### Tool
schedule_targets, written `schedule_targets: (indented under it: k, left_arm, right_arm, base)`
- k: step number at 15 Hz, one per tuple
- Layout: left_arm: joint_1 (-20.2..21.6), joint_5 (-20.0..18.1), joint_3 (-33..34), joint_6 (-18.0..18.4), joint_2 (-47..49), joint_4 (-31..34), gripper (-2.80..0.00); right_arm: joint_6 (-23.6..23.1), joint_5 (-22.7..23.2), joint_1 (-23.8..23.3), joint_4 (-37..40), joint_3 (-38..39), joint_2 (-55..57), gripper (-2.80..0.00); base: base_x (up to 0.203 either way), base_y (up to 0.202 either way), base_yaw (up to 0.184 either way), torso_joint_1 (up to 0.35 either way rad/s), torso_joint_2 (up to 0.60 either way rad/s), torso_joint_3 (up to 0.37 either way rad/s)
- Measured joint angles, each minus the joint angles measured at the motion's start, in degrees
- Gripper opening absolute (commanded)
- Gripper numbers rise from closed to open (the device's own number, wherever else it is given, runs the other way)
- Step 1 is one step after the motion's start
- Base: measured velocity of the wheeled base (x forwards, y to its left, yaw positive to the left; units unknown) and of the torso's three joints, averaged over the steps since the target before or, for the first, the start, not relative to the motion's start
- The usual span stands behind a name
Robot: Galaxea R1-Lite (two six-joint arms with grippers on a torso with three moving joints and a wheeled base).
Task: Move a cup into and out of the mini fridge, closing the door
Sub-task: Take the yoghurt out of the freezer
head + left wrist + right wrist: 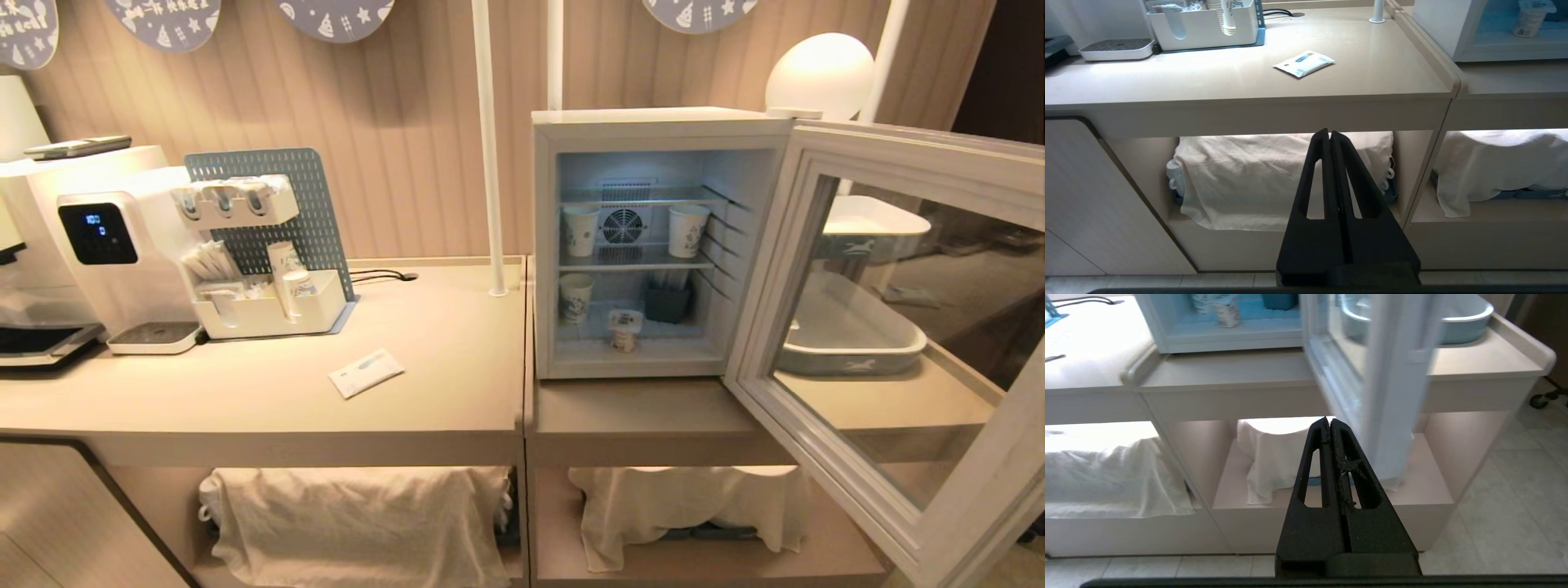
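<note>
Head view: mini fridge (653, 245) stood with door (890, 327) swung wide; cup (624, 330) on its floor, front.
Left wrist view: left gripper (1329, 132) closed, empty, below the counter.
Right wrist view: right gripper (1329, 420) closed, empty, near the door's edge; rising could strike it.

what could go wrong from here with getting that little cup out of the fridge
1. The cup sits low at the front of the mini fridge, close beside a paper cup and a dark container; a reaching claw could knock them.
2. The door stands wide open toward the robot's right; the right claw, shut and parked below counter height right beside its edge, might clip it rising.
</note>
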Motion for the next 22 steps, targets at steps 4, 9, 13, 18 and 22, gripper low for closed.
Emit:
schedule_targets:
  k: [4,9,13,18,22]
  left_arm:
    - [0.0,0.0,0.0,0.0,0.0,0.0,-2.8]
    - [0.0,0.0,-0.1,0.2,0.0,0.0,-2.8]
    - [-0.1,0.0,-0.1,0.2,0.0,0.1,-2.8]
    - [0.0,-0.1,-0.1,0.2,0.0,0.0,-2.8]
    - [0.0,-0.1,-0.1,0.0,0.0,0.0,-2.8]
  right_arm:
    - [0.0,0.0,0.0,0.0,0.0,0.0,-2.8]
    - [0.0,0.0,0.0,0.0,0.0,0.0,-2.8]
    - [0.0,0.0,-0.1,0.0,0.0,0.0,-2.8]
    - [0.0,0.0,0.0,-0.2,0.0,0.0,-2.8]
    - [0.1,0.0,0.0,-0.2,0.0,0.0,-2.8]
  base:
    - [0.0,0.189,-0.001,0.003,0.0,0.002]
    - [0.0,0.09,0.0,0.001,0.0,0.002]
    - [0.098,0.002,0.001,0.002,0.0,0.003]
    - [0.194,0.0,0.0,0.004,0.0,0.001]
    - [0.074,0.0,-0.002,0.004,0.0,0.002]
